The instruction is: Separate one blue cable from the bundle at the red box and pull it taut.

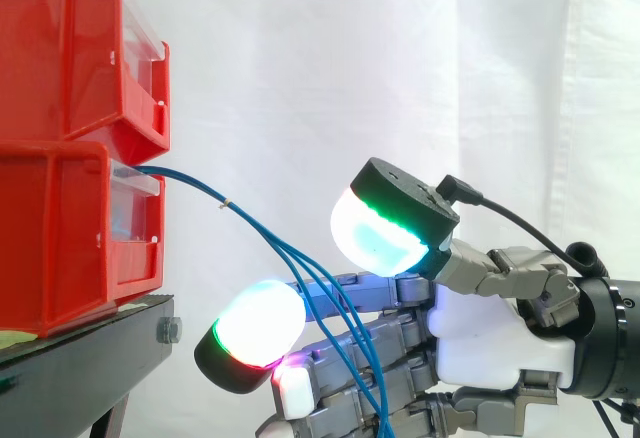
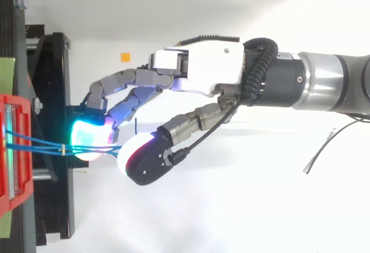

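- Side view: the grey-and-white robot hand (image 1: 490, 343) is loosely spread, its glowing pads (image 1: 255, 328) apart and pinching nothing.
- The thin blue cables (image 1: 200, 190), tied together near the box, sag slack across the hand.
- Separation looks not yet done. Next, one strand needs pinching alone, then drawing away.
- The red plastic box (image 1: 60, 248) anchors them on the black stand (image 1: 90, 353).

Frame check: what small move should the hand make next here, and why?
Probably close the thumb down toward the fingers to pinch a single strand. The blue cables leave the lower red bin, are bound by a small tie, then fan apart across the open hand; none looks pinched yet, and they hang in a slack curve.
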Robot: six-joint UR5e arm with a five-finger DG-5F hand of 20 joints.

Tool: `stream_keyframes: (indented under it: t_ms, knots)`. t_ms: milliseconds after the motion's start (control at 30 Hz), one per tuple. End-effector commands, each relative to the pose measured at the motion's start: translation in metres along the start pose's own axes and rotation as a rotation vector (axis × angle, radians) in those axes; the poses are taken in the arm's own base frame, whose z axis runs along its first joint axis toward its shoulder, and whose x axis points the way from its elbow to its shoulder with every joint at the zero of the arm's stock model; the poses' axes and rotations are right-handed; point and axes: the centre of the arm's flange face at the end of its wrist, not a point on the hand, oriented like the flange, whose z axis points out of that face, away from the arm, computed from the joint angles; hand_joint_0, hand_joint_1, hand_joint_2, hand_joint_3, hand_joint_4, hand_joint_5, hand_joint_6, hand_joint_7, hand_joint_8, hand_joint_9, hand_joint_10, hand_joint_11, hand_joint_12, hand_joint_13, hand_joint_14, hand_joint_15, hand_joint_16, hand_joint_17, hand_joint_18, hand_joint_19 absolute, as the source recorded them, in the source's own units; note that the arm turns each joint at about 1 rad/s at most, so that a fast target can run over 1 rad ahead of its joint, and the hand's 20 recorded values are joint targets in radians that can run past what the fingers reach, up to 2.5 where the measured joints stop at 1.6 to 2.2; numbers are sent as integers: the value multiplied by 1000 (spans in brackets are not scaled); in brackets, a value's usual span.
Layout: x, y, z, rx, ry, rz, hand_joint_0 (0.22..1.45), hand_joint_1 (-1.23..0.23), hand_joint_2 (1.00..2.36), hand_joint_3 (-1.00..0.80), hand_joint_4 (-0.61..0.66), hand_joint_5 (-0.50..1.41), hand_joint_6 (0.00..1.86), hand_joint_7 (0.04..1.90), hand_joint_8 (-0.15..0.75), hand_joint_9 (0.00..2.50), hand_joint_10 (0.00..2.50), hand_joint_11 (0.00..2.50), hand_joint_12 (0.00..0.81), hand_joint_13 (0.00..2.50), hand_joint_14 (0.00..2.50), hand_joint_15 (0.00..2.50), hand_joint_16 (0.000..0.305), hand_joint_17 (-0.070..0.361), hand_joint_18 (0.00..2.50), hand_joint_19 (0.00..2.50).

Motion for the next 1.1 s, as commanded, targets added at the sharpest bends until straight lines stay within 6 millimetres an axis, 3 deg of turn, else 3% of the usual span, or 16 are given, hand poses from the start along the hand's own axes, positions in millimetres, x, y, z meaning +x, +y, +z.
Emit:
stream_keyframes:
  t_ms: [0, 667, 767, 867, 1067]
  knots:
    - [0, 1, 0, -1, 3, 0, 555, -637, 1001, -484, 170, -167, 501, 1116, 231, 721, 21, 766, 319, 653, 20, 476, 49, 110, 507, 680]
    - [-5, -1, -1, 2, -1, -8, 539, -613, 1000, -500, 172, -167, 501, 1114, 240, 722, 18, 765, 327, 653, 18, 478, 50, 112, 508, 695]
    - [-8, 0, -1, 9, -2, -9, 548, -650, 1003, -455, 148, -163, 500, 1214, 239, 716, 21, 778, 325, 651, 19, 478, 49, 111, 508, 688]
    - [-7, 6, 3, 3, 5, -10, 554, -714, 1007, -406, 130, -181, 543, 1209, 234, 678, 19, 788, 327, 634, 19, 481, 50, 111, 505, 696]
    - [-8, 18, 10, 15, 13, -41, 536, -742, 1001, -485, 150, -186, 538, 1193, 242, 663, 21, 798, 334, 623, 20, 480, 51, 115, 507, 685]
